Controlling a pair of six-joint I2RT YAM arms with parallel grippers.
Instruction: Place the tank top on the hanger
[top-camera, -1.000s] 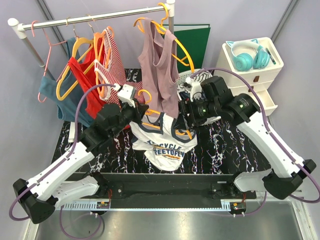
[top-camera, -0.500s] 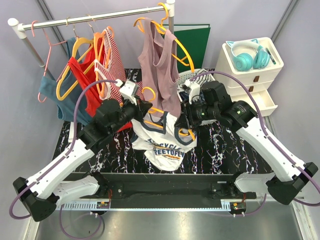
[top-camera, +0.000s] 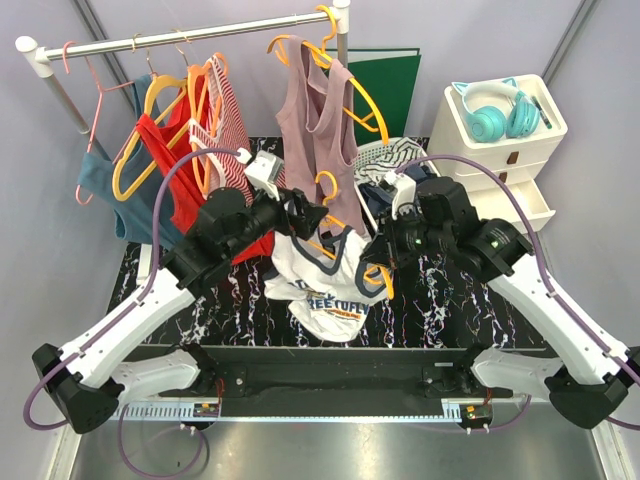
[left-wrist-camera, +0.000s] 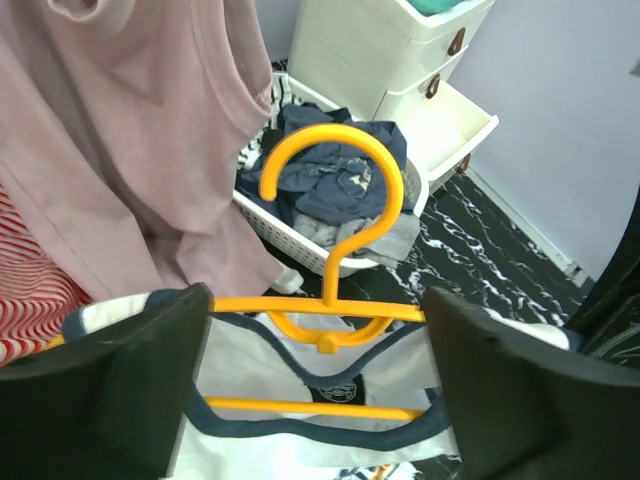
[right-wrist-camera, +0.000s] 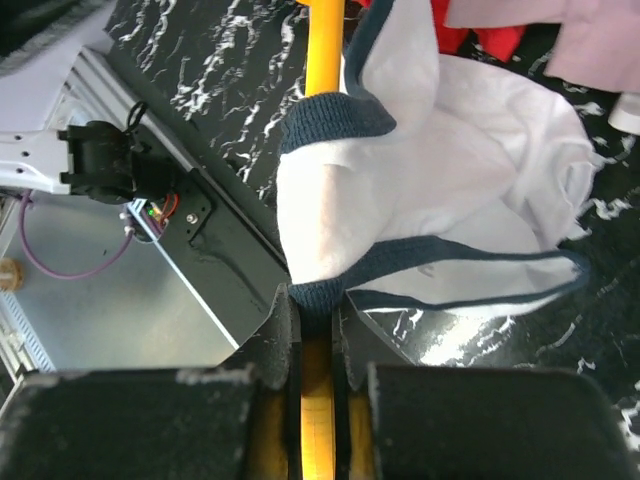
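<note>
**Hanger and top, both raised above the black marbled desk (top-camera: 450, 300).** The orange-yellow plastic hanger with a curved hook (left-wrist-camera: 324, 309) carries the white sleeveless tank top with navy trim (right-wrist-camera: 450, 190).

**Right fingers (right-wrist-camera: 150, 425):** narrow, clamped on one end of the hanger together with a fold of navy armhole trim. The hanger's long axis runs straight away from them. The white cloth is bunched just beyond them and to their right.

**Left fingers (left-wrist-camera: 140, 390):** wide, with nothing pinched between them. The hanger lies crosswise just beyond their tips, its hook upright above the gap. The navy neckline sags below the hanger's lower bar. A mauve-pink top (left-wrist-camera: 130, 130) hangs beyond these fingers, up and to their left.

**Judgement:** the left fingers stand nearer the unclamped shoulder. Seating that strap over the hanger's other end likely falls to them, working along the crosswise axis while the right fingers hold.
</note>
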